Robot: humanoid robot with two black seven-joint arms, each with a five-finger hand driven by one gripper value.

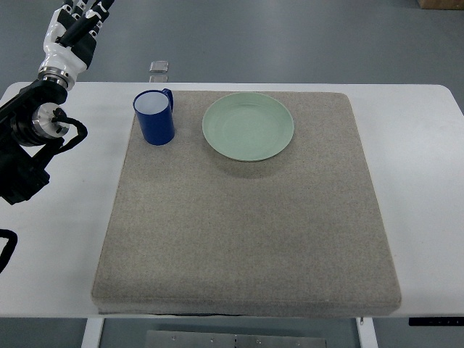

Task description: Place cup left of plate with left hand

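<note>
On the white table (406, 138) lies a large grey felt mat (246, 239), covering most of the tabletop and reaching nearly to its near edge. Blue mug (154, 117) stands upright on the mat's far-left corner area, handle turned toward the far right, pale inside showing. Pale green plate (248, 125) sits on the mat just to the mug's right, near it but not touching; a narrow strip of mat shows between them. Plate is flat and bare.

Left hand (78, 25) is raised at the picture's upper-left corner, over the table's far-left edge and partly beyond it, well clear of the mug. White and black fingers (90, 14) point up and away, reaching out of frame; they look loosely extended rather than curled, and nothing is in them. Fingertips are cut off by the frame edge, so the reading is partial. Wrist and dark forearm (29, 138) run down along the left edge, with a black cable looped beside the joint.

Small silvery object (159, 67) rests on the floor beyond the table's far edge, behind the mug; too small to identify. Right arm does not show.
</note>
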